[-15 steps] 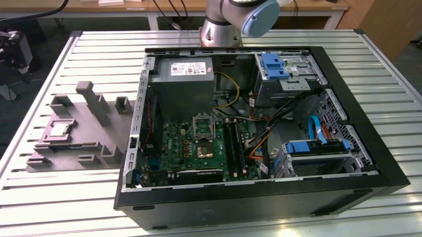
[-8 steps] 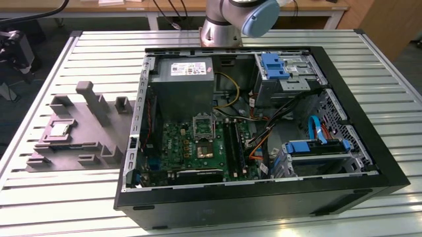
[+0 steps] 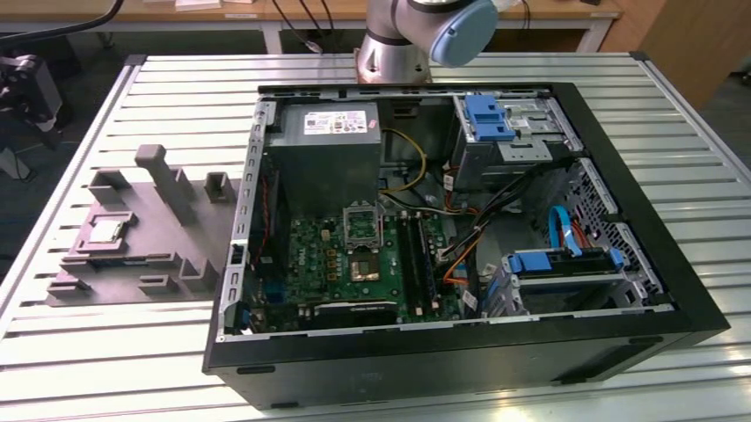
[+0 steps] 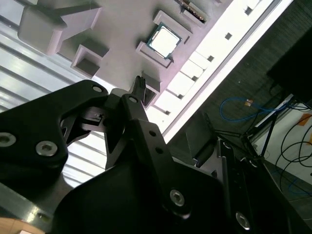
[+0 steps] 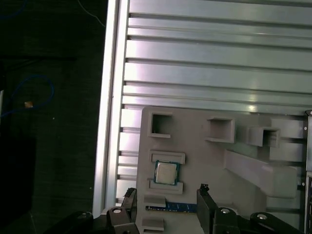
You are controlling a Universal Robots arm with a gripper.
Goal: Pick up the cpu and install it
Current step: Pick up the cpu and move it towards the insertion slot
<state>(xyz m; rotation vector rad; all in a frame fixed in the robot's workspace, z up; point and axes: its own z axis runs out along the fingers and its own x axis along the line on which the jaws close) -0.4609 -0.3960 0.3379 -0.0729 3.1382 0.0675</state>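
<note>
As the cpu (image 5: 165, 172) lies in its recess on the grey fixture (image 5: 195, 141), we record the fingers (image 5: 204, 204) part open, empty, clear of it. Fixture sits on the counter (image 5: 219, 63).

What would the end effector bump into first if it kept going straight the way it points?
Most likely the gray holder, at or close beside the cpu. The open end effector aims there, though depth is hard to judge.
</note>
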